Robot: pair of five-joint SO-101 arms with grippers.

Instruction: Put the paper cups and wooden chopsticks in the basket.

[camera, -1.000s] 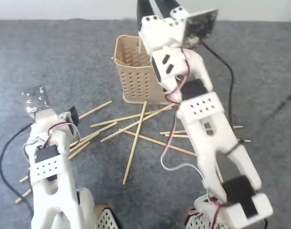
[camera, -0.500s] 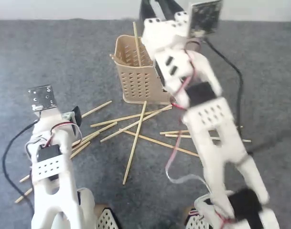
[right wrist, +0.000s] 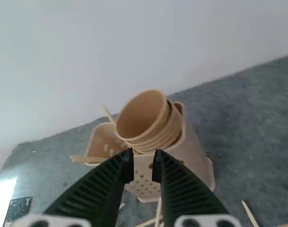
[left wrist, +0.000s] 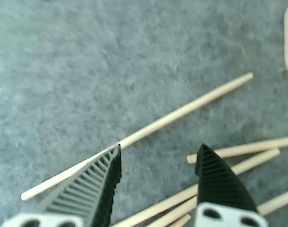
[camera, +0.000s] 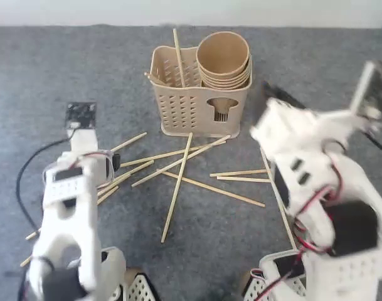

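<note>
The beige slotted basket [camera: 189, 111] stands at the far middle of the carpet. A stack of paper cups [camera: 223, 55] sits in its right part, and one chopstick [camera: 177, 53] leans upright in its left part. Several wooden chopsticks [camera: 178, 164] lie scattered in front of it. My left gripper [left wrist: 160, 147] is open just above one slanting chopstick [left wrist: 181, 112], with more sticks beside it. My right gripper [right wrist: 143, 163] hangs well back from the basket [right wrist: 191, 156] and cups [right wrist: 146, 118], its fingers slightly apart and holding nothing.
The right arm [camera: 316, 163] takes up the right side of the carpet, the left arm [camera: 71, 207] the near left. A black cable [camera: 27, 182] loops beside the left arm. A pale wall runs behind the basket.
The right arm has pulled back from over the basket toward the near right, uncovering the cups. A chopstick now stands in the basket. The left arm has shifted right and farther out.
</note>
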